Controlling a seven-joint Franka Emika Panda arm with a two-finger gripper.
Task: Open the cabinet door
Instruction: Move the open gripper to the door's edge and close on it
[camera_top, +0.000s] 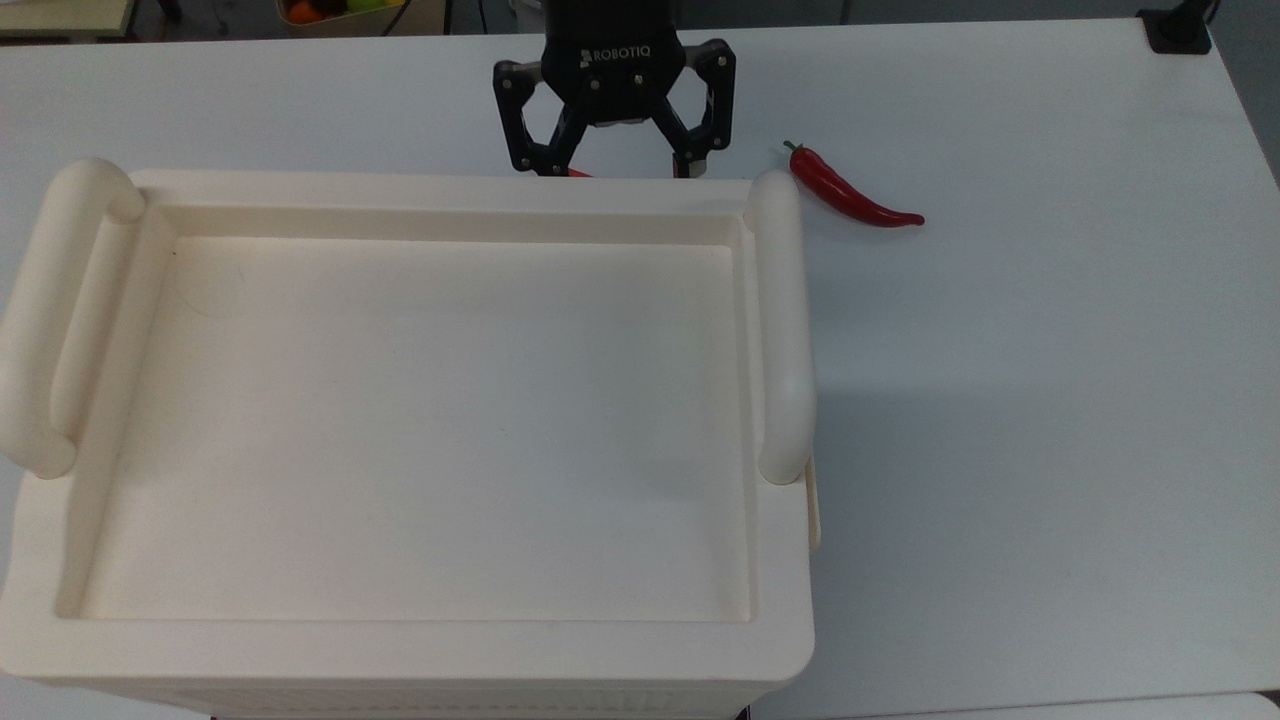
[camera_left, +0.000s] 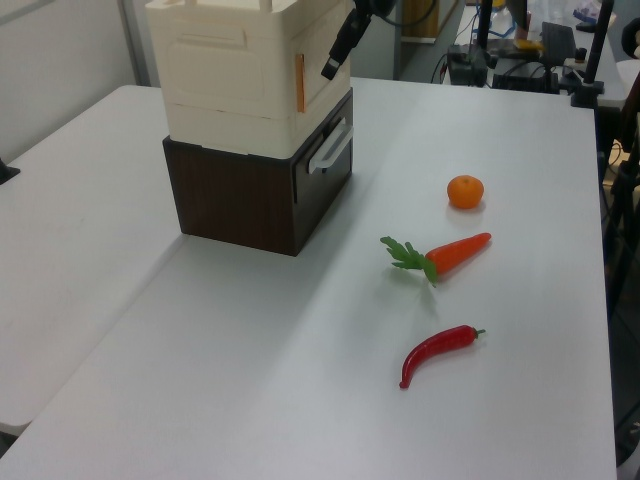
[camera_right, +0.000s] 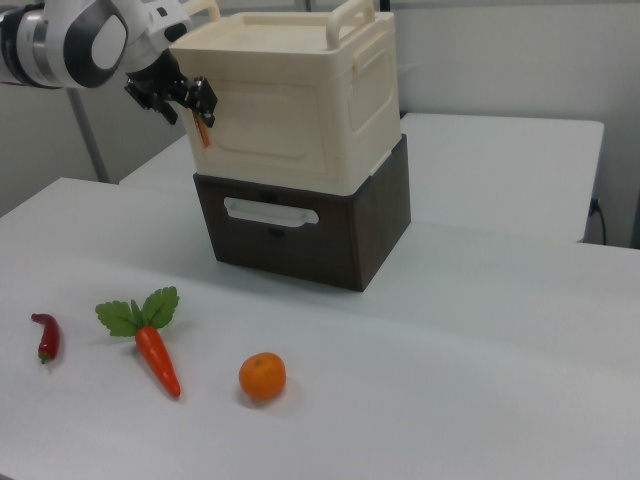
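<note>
Spread-fingered ROBOTIQ-branded gripper (camera_top: 612, 168) beside cream cabinet's closed cabinet door (camera_right: 262, 120), recessed top tray (camera_top: 440, 420), chili pepper (camera_top: 852, 192) on white counter (camera_top: 1050, 400)

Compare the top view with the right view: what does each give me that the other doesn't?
Top view: the recessed top of the cream box, and the gripper open wide beyond the top view's upper box edge. Right view: the cabinet door flush shut, an orange tab by the gripper, the dark drawer unit, a carrot, an orange. Both: gripper, cream box, red chili, white table.
</note>
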